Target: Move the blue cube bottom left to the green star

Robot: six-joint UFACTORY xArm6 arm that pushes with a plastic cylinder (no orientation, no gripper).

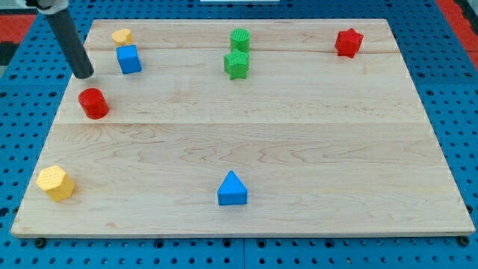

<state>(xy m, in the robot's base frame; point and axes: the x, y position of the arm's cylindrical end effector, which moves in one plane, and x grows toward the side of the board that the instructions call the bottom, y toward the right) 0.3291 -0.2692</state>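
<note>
Camera view shows a pale wooden board (246, 157) lying on a blue perforated table (463, 112), and my dark rod comes down from the upper left corner of the frame. My tip (84, 75) sits on the board near its left edge, bare and touching no block; the tool is a plain rod with nothing clamped on it.

The blue plastic cube (128, 59) stands just to the right of my tip, in the upper left part of the board, with a small gap between us. Just above it, close to the board's top edge, lies a small yellow block (122, 35) whose shape I cannot make out for sure. Below my tip and slightly to the right rests a red cylinder (93, 102), near but apart from me.

The green star (236, 64) is in the upper middle of the board, well to the right of the blue cube. A second green block (240, 39), a cylinder, sits just above the star, almost touching it.

A red star-shaped block (348, 42) lies in the upper right. A yellow hexagonal block (56, 182) occupies the lower left corner, and a blue triangular block (232, 189) stands at the lower middle.
</note>
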